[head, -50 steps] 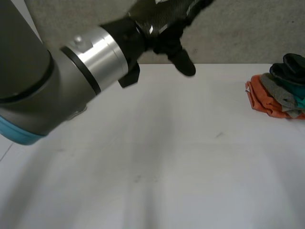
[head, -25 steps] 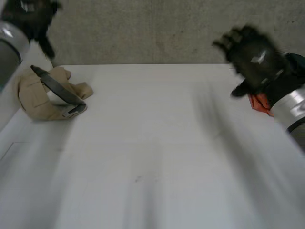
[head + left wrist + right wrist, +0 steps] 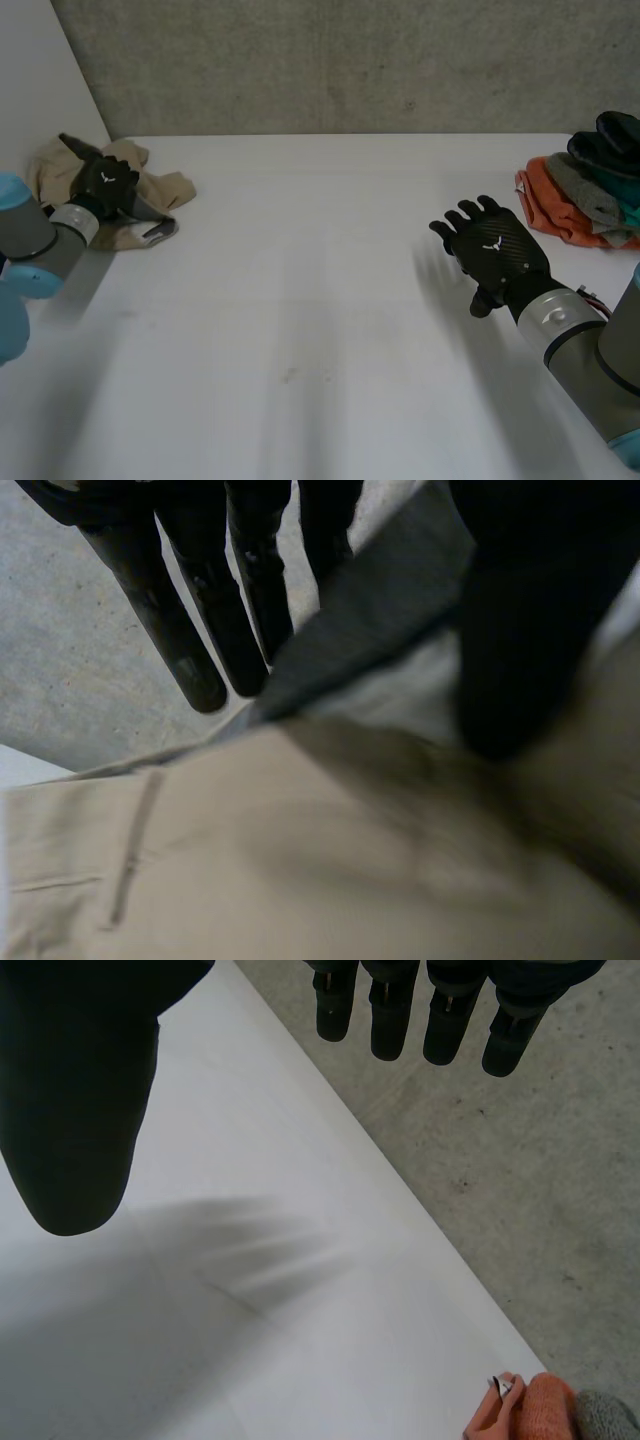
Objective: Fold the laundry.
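Observation:
A crumpled beige garment (image 3: 160, 190) with a dark grey waistband (image 3: 150, 212) lies at the table's far left corner. My left hand (image 3: 108, 185) rests on top of it. In the left wrist view the grey band (image 3: 370, 610) runs between the fingers (image 3: 170, 610) and the thumb (image 3: 520, 630), which are still open around it, with beige cloth (image 3: 300, 860) below. My right hand (image 3: 492, 250) hovers palm down over the right part of the white table (image 3: 300, 300), its fingers (image 3: 400, 1015) straight and spread and nothing in it.
A pile of folded clothes (image 3: 585, 195) in orange, grey, teal and black sits at the far right edge; its orange cloth (image 3: 545, 1405) lies beyond my right hand's fingertips. A grey concrete floor shows beyond the table's far edge, and a white panel (image 3: 40, 90) stands at the left.
The left arm swung away from across the table to the far left, and its hand came down and started to close on the beige garment. The right hand dropped from near the pile to the table's right middle.

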